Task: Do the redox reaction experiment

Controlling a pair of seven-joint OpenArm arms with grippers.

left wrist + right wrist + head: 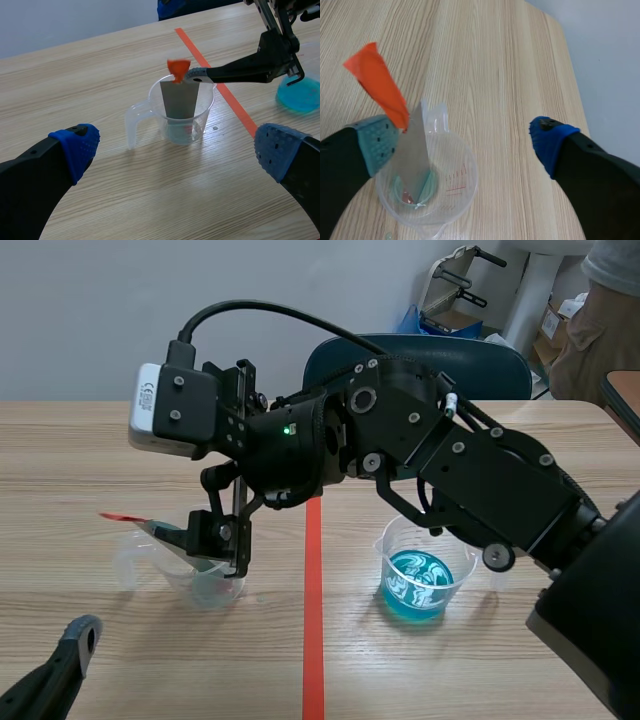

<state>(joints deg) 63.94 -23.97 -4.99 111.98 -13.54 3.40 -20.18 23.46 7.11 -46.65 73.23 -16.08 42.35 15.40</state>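
Observation:
A clear measuring cup [205, 580] [155, 97] [455, 185] stands left of the tape line. A grey metal strip [175, 540] [180, 100] [415, 150] with an orange tag [120, 516] [177, 67] [377, 82] leans inside it, its foot in a little pale liquid. My right gripper [228, 540] [465, 142] hangs open over the cup, reaching across from the right. One of its pads [375, 145] is right beside the strip's top. My left gripper [75, 640] [177, 150] stays open, low and short of the cup. A second cup of blue liquid [428, 575] [300, 95] stands right of the line.
The orange-red tape line [313, 590] runs between the two cups. A blue chair [420, 360] stands behind the table, and a person [600, 310] is at the far right. Boxes sit on the floor beyond.

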